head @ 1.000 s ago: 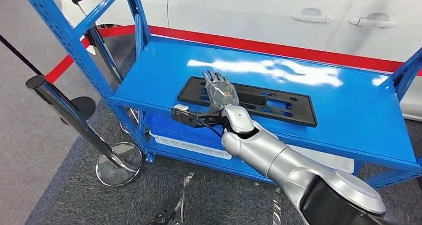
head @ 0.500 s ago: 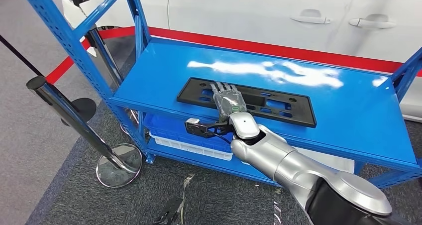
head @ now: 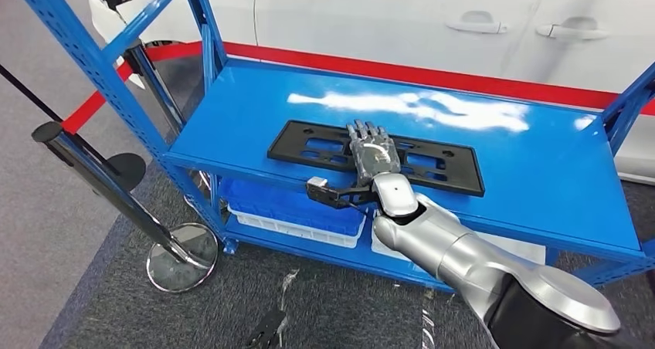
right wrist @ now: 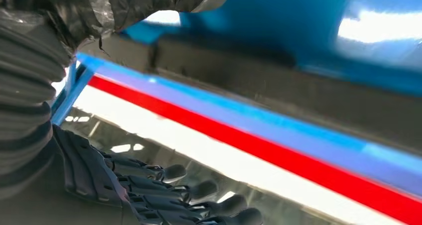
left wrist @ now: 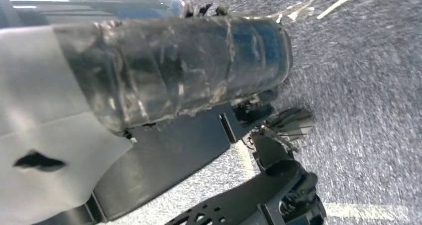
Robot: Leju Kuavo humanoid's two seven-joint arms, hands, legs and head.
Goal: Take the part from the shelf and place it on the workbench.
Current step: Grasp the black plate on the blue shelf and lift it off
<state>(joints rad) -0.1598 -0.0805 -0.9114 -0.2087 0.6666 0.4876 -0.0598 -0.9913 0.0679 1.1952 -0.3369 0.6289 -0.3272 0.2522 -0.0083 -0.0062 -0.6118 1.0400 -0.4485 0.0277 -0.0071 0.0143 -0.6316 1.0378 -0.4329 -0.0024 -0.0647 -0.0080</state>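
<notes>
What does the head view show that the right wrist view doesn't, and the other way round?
Head view alone: the whole black part lying flat on the blue shelf, the silver right arm reaching to it, a white car behind, a chrome post on the floor, and a white bin on the lower level. Right wrist view alone: the dark fingers seen close, extended side by side. Both share the right hand, blue shelf metal and the red strip.
</notes>
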